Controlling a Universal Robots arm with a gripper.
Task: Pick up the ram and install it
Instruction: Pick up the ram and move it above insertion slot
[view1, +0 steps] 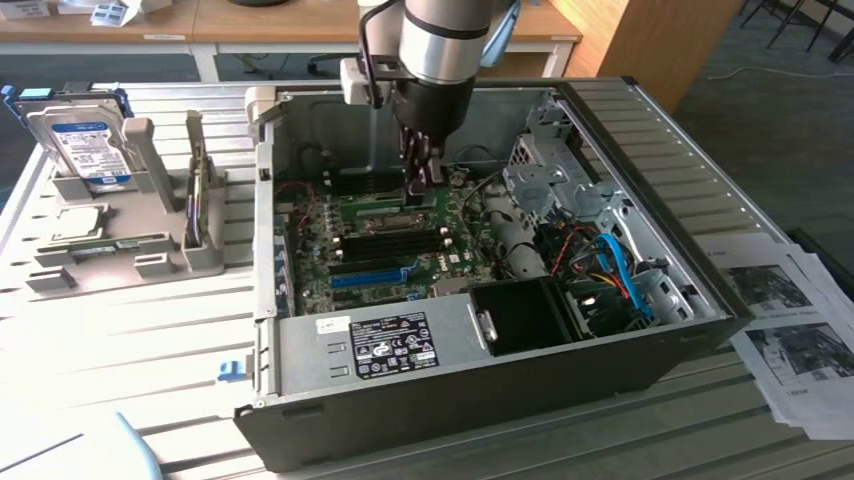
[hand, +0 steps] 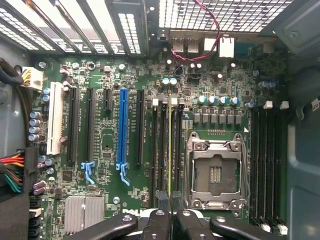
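Grey plastic rack on the bench, at the exterior view's left, props the hard drive upright for an easy pickup. Further right the computer case lies open, motherboard facing up so its slots can be reached from above. The claw reaches inside, clenched narrowly on the ram, held edge-down in line with a black memory slot beside the CPU socket.
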